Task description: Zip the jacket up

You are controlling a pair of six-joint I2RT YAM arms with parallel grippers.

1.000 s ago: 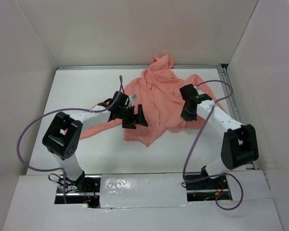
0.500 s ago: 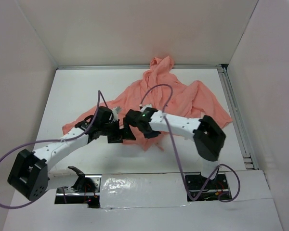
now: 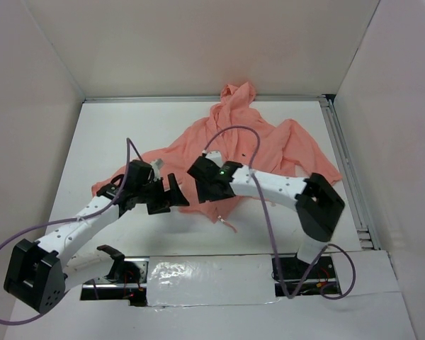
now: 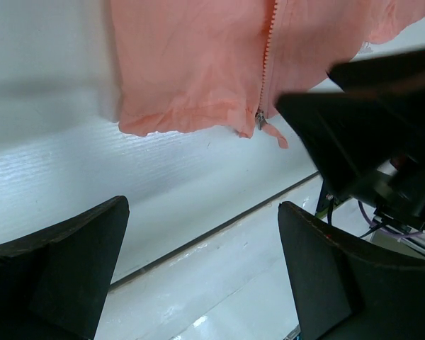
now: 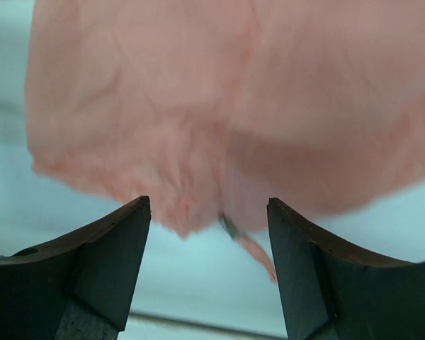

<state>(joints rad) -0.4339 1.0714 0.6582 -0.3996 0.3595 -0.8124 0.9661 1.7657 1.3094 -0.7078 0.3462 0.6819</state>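
The salmon-pink jacket [image 3: 258, 145] lies spread on the white table, hood [image 3: 237, 95] toward the back wall. Its lower hem sits between both grippers. In the left wrist view the zipper [image 4: 268, 53] runs down to a metal slider [image 4: 258, 119] at the hem. My left gripper [image 3: 174, 200] hovers open just left of the hem, holding nothing [image 4: 202, 273]. My right gripper [image 3: 199, 185] stands open over the hem, its fingers either side of the blurred slider and pink pull tab [image 5: 255, 251] without touching them. The right gripper also shows as a dark shape [image 4: 368, 120] in the left wrist view.
White walls close in the table on three sides. A metal rail [image 3: 343, 163] runs along the right edge. A taped front ledge [image 3: 212, 273] lies by the arm bases. Purple cables [image 3: 230, 131] loop above the jacket and both arms.
The right arm swung from the jacket's right side to its lower hem, the jacket now spread flatter. The right gripper has opened and let go. The left arm drew back left.
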